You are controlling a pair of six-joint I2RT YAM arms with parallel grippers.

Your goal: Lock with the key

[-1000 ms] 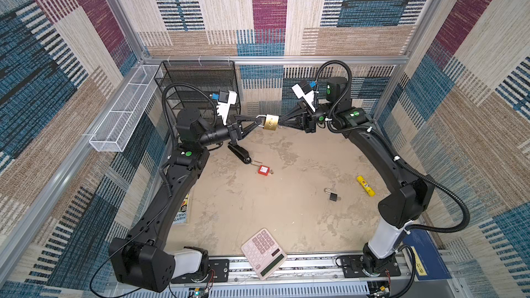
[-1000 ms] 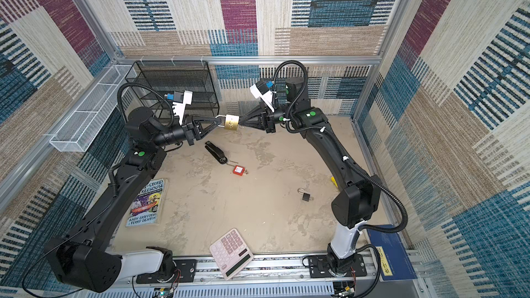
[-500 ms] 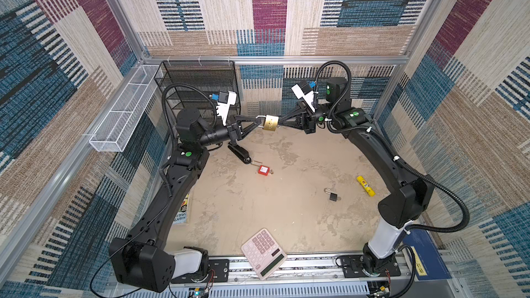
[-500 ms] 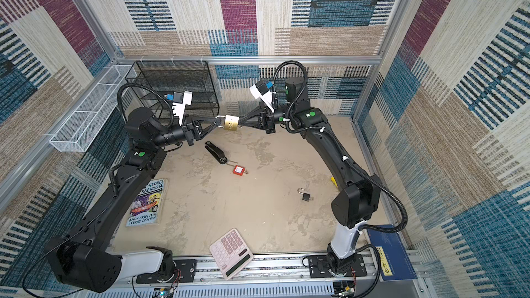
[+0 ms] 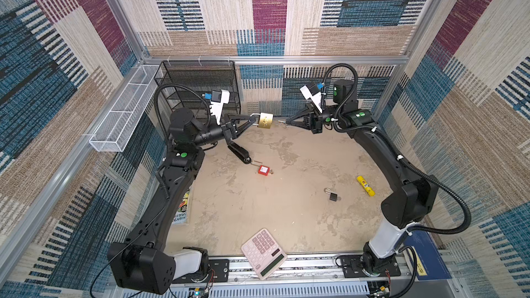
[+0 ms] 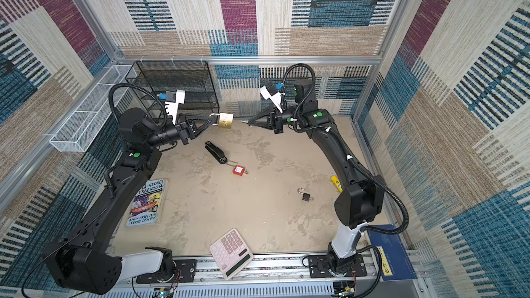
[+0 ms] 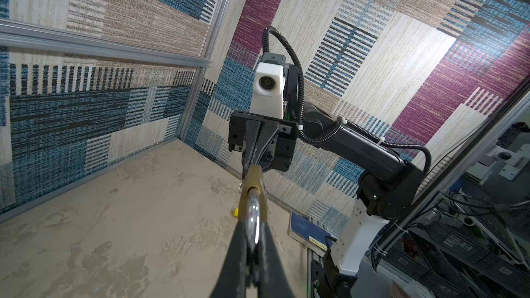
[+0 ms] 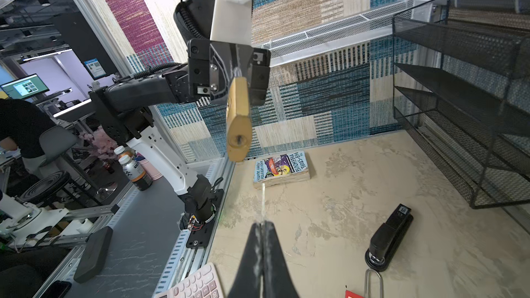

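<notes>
A brass padlock point(image 5: 265, 120) point(image 6: 225, 120) hangs in the air at the back of the table. My left gripper point(image 5: 253, 118) point(image 7: 253, 224) is shut on its silver shackle point(image 7: 254, 216). In the right wrist view the padlock point(image 8: 238, 121) turns its keyhole end towards the camera. My right gripper point(image 5: 287, 122) point(image 8: 261, 224) is shut on a thin key point(image 8: 262, 204) point(image 5: 282, 121) that points at the padlock. A short gap separates the key tip from the padlock. In a top view the key point(image 6: 244, 122) sits level with the padlock body.
On the table lie a black stapler point(image 5: 239, 153), a red padlock point(image 5: 263, 170), a small black padlock point(image 5: 332, 196), a yellow tube point(image 5: 365, 186), a pink calculator point(image 5: 263, 253) and a book point(image 6: 147, 203). A black wire rack point(image 5: 200, 87) stands behind the left arm, next to a white mesh basket point(image 5: 123, 110).
The key has come out of the brass padlock, leaving a gap. My left grip is unchanged; my right gripper has closed a little further.
</notes>
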